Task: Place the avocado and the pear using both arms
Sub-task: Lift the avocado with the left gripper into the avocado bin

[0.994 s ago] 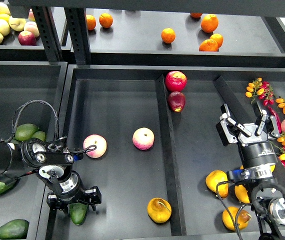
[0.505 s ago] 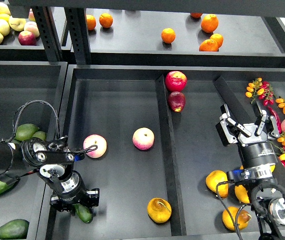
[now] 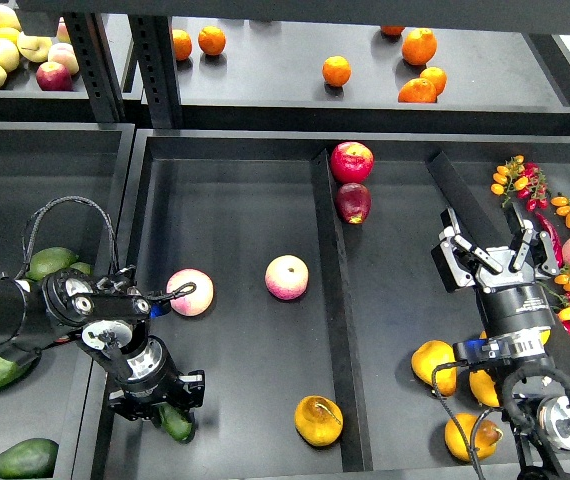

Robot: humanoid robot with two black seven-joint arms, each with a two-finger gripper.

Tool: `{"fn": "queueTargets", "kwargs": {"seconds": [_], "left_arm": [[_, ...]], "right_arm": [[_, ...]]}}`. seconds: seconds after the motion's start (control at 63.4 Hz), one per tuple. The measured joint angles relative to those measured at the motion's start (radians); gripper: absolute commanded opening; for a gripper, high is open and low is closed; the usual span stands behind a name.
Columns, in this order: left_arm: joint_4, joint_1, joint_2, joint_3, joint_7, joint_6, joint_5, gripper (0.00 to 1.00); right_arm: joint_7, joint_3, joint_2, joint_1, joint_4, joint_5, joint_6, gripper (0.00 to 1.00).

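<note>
My left gripper points down over the front left corner of the middle tray. It is shut on a dark green avocado, whose end sticks out below the fingers, low over the tray floor. A yellow-orange pear with a brown patch lies free on the same tray floor at the front, beside the divider. My right gripper is open and empty, held over the right compartment, well apart from the pear.
Two pink-cream fruits lie mid-tray. Red apples sit at the back. Other pears lie under my right arm. Other avocados lie in the left bin. Oranges sit on the shelf.
My left gripper has moved a little right with the avocado, which has turned to point down-right. The right arm and the pear have not moved.
</note>
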State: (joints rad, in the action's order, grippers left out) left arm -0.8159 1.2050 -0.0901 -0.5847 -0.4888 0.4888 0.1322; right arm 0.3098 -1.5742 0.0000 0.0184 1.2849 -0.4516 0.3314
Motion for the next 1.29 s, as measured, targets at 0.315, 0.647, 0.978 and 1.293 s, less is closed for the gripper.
{"fn": "queueTargets", "kwargs": {"seconds": [0.315,0.647,0.978,1.293], "left_arm": [[-0.011,0.212,-0.077,0.012,0.0,0.0,-0.073,0.29],[-0.056,0.27,-0.312,0.002,0.0,0.0,-0.065,0.29],[-0.173,0.238,-0.547,-0.003,0.0,0.0,0.017,0.29],[-0.191,0.121,-0.639,0.014,0.0,0.0,0.101,0.3]], "right_arm": [[0.0,0.002,0.0,0.0,-0.001,-0.007,0.007,1.0],[0.003,-0.001,0.0,-0.084,-0.002,-0.077,-0.032,1.0],[0.002,-0.001,0.0,-0.164,-0.018,-0.082,-0.103,1.0],[0.003,0.002,0.0,-0.173,-0.019,-0.081,-0.106,1.0]]}}
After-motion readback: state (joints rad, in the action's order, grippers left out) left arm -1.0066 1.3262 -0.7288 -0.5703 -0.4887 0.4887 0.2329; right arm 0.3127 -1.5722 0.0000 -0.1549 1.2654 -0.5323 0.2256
